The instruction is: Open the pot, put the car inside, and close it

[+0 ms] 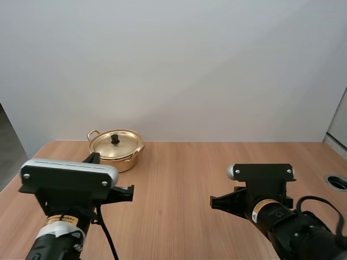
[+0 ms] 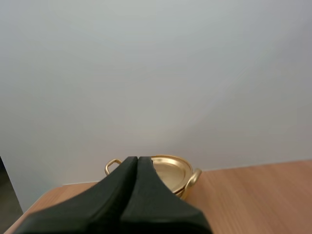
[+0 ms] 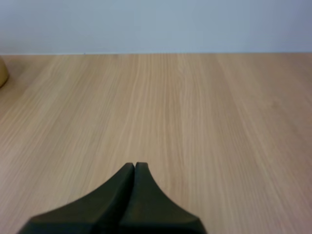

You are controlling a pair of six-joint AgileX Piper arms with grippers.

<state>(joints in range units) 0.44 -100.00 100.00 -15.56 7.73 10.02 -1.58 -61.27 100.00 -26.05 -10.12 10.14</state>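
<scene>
A: Biggest thing first. What is carrying all of it?
B: A wooden table (image 1: pixel 184 179), pale grain, running back to a plain white wall (image 1: pixel 179 65).

A: And the arms?
B: Both are sitting at the near edge. The left arm (image 1: pixel 65 216) is pointing toward the far left part of the table. The right arm (image 1: pixel 282 216) is sitting well apart from it on the right side, facing forward over bare wood.

A: What is the left gripper doing?
B: The left gripper (image 2: pixel 138 158) is keeping its fingers pressed together as one dark wedge, gripping nothing. The pot is showing just beyond its tip.

A: The right one?
B: The right gripper (image 3: pixel 134 164) is doing the same, fingers meeting in a single seam with nothing between them. It is pointing over bare boards, with a gold edge of the pot off to one side, well away.

A: Where is the pot itself?
B: The gold pot (image 1: pixel 115 149) is standing upright at the far left of the table, near the wall. Its lid (image 1: pixel 115 144) is sitting on it, closed.

A: Smaller details?
B: Two loop handles are sticking out of the pot, one (image 1: pixel 93 132) toward the wall side and one (image 1: pixel 140 148) toward the table's middle. A black knob (image 1: pixel 115 138) is standing at the lid's centre. A round port (image 1: pixel 337 181) is showing in the tabletop at the far right edge.
</scene>
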